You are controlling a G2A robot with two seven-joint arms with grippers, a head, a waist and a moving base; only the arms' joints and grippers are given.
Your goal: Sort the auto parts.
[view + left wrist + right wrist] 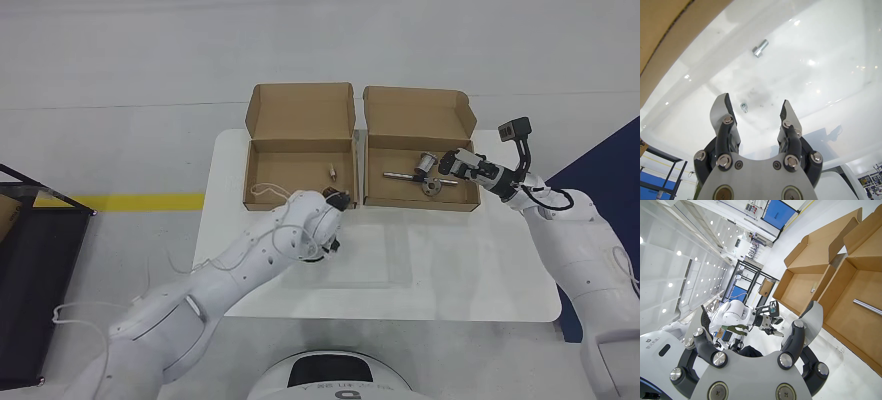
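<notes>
A small bolt point(744, 107) is seen lying on the white tabletop point(810, 47), between the two fingers of the left pincer point(755, 102) and closer to one of them; it is touched by neither. A larger bolt point(760, 48) lies on its side on the same surface, farther out from the fingers and well apart from the small one. The left pincer is spread wide and nothing is held in it. In the top view this pincer is found near the middle of the frame, just below the lower right corner of the left-hand box point(300, 110). Inside that box a small part point(331, 172) is seen close to its right wall. Just beside it the right-hand box point(418, 115) is placed, and in it a metal shaft point(405, 176) lies with some round parts point(428, 163) at its right end. The right pincer point(757, 308) is held over the right side of this box, in the upper right part of the frame; its fingers are spread too and it is empty. Both boxes are open, with the lids folded back toward the top of the frame.
</notes>
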